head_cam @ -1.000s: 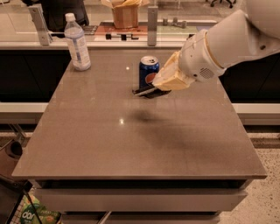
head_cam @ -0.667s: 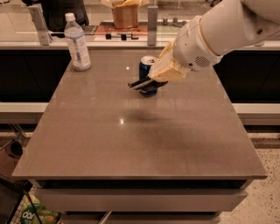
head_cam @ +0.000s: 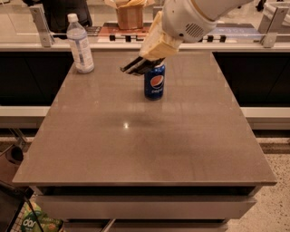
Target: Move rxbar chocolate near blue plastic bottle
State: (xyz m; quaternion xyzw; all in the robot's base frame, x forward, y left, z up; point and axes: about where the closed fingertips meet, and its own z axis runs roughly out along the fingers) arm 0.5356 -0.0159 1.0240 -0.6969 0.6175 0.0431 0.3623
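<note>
The blue plastic bottle (head_cam: 80, 44), clear with a white cap and a pale label, stands upright at the far left corner of the table. My gripper (head_cam: 146, 62) hangs in the air above the far middle of the table, just over the Pepsi can. It is shut on the rxbar chocolate (head_cam: 137, 66), a flat dark bar that sticks out to the left from the fingers. The bar is lifted off the table, well to the right of the bottle.
A dark blue Pepsi can (head_cam: 154, 80) stands upright under the gripper. The brown table (head_cam: 145, 136) has a raised counter with a glass screen behind it. A brown paper bag (head_cam: 128, 13) sits on that counter. Clutter lies on the floor at the lower left.
My gripper has carried the bar up and to the left, from in front of the can to above it. The can's front now shows, but its top is hidden.
</note>
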